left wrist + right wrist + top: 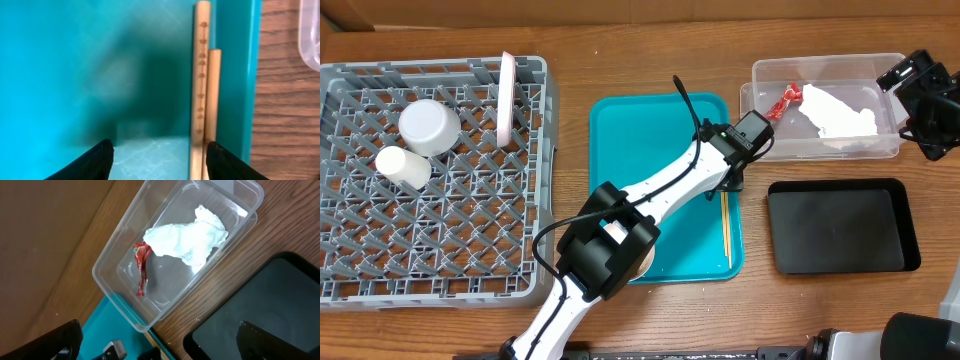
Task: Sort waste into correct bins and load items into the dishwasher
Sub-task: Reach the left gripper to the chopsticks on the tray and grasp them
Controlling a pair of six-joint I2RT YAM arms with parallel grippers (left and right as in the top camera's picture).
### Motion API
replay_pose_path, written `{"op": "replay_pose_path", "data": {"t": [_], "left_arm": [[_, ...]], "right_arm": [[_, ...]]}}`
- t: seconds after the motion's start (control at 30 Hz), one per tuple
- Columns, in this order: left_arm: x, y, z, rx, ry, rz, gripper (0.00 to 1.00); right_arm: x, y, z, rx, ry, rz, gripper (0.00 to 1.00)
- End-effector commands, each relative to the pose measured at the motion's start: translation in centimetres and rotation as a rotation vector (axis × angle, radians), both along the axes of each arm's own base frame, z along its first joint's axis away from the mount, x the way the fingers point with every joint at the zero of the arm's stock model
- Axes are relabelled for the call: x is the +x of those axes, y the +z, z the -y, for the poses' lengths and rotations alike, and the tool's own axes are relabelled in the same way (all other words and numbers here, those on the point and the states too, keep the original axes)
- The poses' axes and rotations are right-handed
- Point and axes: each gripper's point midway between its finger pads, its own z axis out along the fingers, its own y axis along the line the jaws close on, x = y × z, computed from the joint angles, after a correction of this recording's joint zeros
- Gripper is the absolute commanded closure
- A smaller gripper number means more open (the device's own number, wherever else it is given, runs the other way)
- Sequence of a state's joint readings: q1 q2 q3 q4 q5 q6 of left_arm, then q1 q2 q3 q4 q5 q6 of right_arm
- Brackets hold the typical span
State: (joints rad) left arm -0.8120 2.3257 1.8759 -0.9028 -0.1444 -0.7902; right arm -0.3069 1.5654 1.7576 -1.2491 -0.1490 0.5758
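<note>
Counted across the table:
- 1 grey dish rack [450, 230], holding 1 small white cup [402, 167], 1 round white bowl [428, 127] and 1 pinkish-white plate [506, 98] standing on edge.
- 1 teal tray [630, 140], carrying 2 wooden chopsticks [202, 75] side by side.
- 1 clear plastic tub [165, 292], containing 1 crumpled red wrapper [141, 265] and 1 crumpled white napkin [185, 240].
- 1 shallow black tray [835, 225].

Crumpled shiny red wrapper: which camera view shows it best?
The right wrist view: the crumpled shiny red wrapper lies large and unobstructed in the clear rectangular plastic tub, beside the crumpled white paper napkin. Overhead shows it small, at the tub's left end. The left wrist view misses it.
</note>
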Motion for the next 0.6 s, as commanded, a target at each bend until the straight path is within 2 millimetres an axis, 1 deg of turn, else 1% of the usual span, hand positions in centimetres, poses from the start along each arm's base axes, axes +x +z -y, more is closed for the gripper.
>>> {"op": "replay_pose_path", "data": {"t": [0.0, 0.47, 0.5, 0.57], "left_arm": [[-0.7, -1.2, 0.2, 0.016, -0.042, -0.026, 0.39], [-1.7, -3.0, -1.0, 0.054, -0.039, -0.064, 0.40], [-1.7, -3.2, -1.0, 0.054, -0.039, -0.064, 0.41], [-1.9, -3.5, -1.1, 0.057, -0.036, -0.068, 0.46]], "right_arm": [[0.2, 0.4, 0.4, -0.011, -0.011, 0.013, 0.00], [0.2, 0.4, 0.4, -0.011, -0.011, 0.012, 0.00], [0.2, 0.4, 0.4, -0.011, -0.011, 0.012, 0.00], [0.2, 0.4, 0.4, -0.011, -0.011, 0.012, 0.00]]}}
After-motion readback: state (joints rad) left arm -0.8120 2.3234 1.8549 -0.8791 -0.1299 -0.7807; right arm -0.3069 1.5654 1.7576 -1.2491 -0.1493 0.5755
